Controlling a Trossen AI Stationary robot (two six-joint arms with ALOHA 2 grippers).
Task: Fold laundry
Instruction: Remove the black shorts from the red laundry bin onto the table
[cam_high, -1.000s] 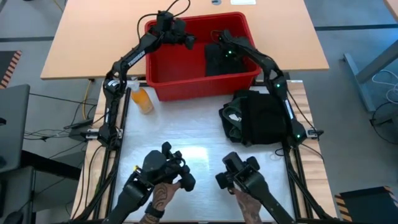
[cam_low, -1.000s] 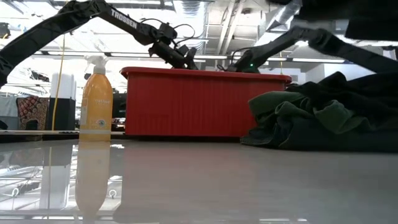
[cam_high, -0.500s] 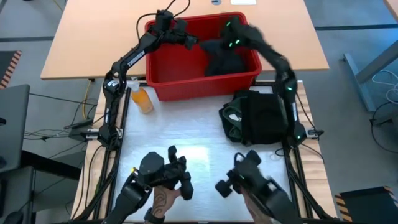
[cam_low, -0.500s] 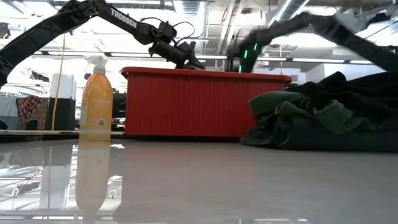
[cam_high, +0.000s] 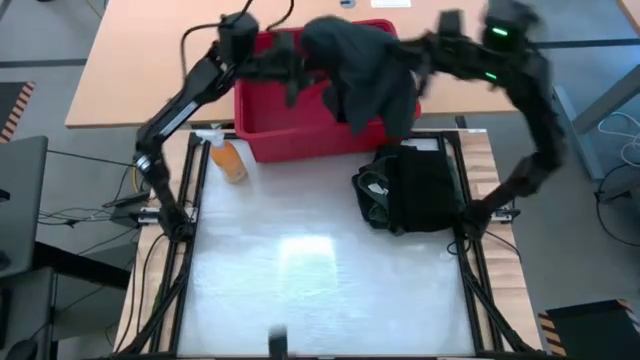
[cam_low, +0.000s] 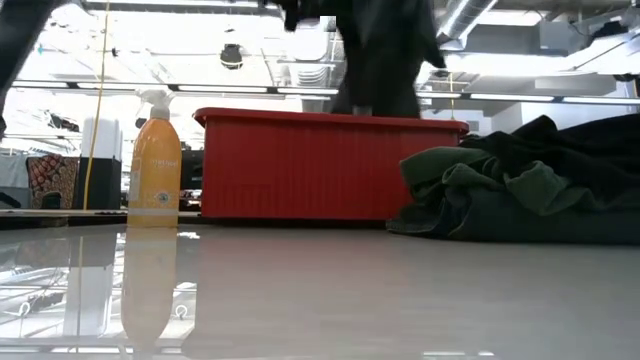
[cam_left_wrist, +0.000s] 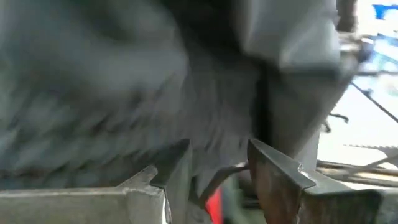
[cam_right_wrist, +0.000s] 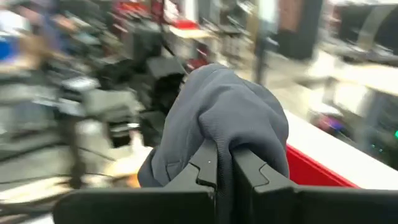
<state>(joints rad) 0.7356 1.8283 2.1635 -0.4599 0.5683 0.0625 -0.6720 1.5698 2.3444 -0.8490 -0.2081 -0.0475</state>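
Observation:
A dark garment of the laundry (cam_high: 362, 72) hangs bunched above the red bin (cam_high: 270, 128). My right gripper (cam_high: 420, 56) is shut on its top at the far right. In the low view the garment (cam_low: 385, 55) reaches down to the bin's rim (cam_low: 300, 116). My left gripper (cam_high: 292, 68) stands open at the garment's left side, and dark cloth (cam_left_wrist: 155, 87) fills the left wrist view just ahead of its fingers. More dark green and black garments (cam_high: 410, 190) lie heaped on the table at the right. My right gripper pinches a bunched fold of the garment (cam_right_wrist: 225, 134) between its two shut fingers. The fingers lie about level and come from the table's right side. The cloth humps over the fingertips and hangs slack below them. My left gripper: whether it touches the cloth I cannot tell.
An orange spray bottle (cam_high: 228, 160) stands on the table at the bin's near left corner. The white table top (cam_high: 300, 260) lies bare in front of the bin and left of the garment heap (cam_low: 520, 190).
My right gripper has shut on the dark garment inside the bin and swung quickly up, drawing it up so that it hangs above the bin. My left gripper has risen too and now stands beside the hanging cloth. The person's hands at the near edge have gone from view.

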